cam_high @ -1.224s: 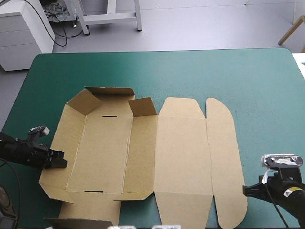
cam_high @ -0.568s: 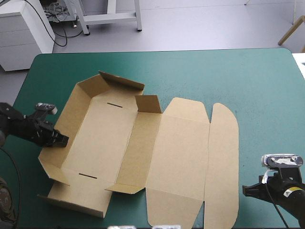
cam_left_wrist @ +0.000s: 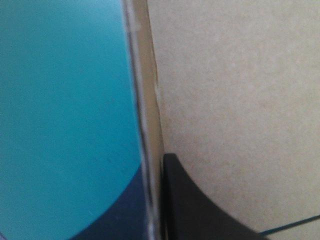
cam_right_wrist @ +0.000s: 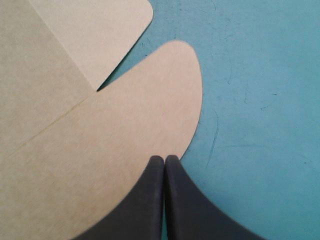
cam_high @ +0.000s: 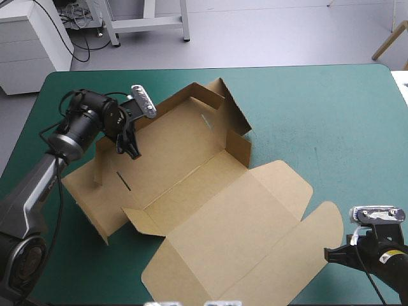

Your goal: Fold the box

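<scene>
The brown box (cam_high: 217,204) lies askew across the table as a cut sheet, its tray end toward the far left with walls partly raised and its lid flat toward the near right. My left gripper (cam_high: 131,148) is shut on the tray's raised left wall. In the left wrist view that wall's edge (cam_left_wrist: 150,100) runs between the black fingers (cam_left_wrist: 200,210). My right gripper (cam_high: 333,254) is shut and empty near the front right corner. In the right wrist view its tips (cam_right_wrist: 164,159) sit just over the edge of the lid's rounded flap (cam_right_wrist: 125,125).
Teal-green cover (cam_high: 319,115) shows beyond and to the right of the box. The box's near corner (cam_high: 150,280) lies close to the table's front edge. The table's left edge is a short way behind my left arm (cam_high: 38,185).
My left gripper has swung toward the far side holding the box wall. The whole box has turned clockwise and slid with it. The right arm has stayed still.
</scene>
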Motion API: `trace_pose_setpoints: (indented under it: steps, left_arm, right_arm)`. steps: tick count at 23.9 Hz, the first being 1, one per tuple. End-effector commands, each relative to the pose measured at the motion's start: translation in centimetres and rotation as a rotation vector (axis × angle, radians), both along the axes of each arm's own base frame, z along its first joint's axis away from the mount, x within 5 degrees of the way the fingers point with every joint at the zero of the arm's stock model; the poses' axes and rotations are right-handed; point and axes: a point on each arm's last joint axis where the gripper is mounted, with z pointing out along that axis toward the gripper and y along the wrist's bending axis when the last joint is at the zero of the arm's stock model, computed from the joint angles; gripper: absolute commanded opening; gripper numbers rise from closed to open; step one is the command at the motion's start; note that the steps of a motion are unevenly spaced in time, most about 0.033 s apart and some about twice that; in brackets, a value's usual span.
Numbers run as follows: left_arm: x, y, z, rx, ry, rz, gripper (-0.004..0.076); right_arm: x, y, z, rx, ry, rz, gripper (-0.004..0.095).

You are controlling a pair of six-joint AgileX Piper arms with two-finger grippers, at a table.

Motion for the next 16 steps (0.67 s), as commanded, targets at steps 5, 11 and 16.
trace_pose_setpoints:
  steps: [5,11,16]
  left_arm:
    - [-1.3,-6.6,4.1,0.037,-0.352,-0.322,-0.001]
    - [-3.2,-9.9,4.2,0.065,-0.37,-0.482,-0.001]
    - [-5.9,-14.4,4.9,0.022,-0.469,-0.625,-0.001]
  right_arm:
    - [0.4,0.0,1.0,-0.002,-0.071,0.002,-0.0019]
    - [0.4,0.0,1.0,-0.002,-0.071,0.002,-0.0019]
    - [0.4,0.0,1.0,-0.002,-0.071,0.002,-0.0019]
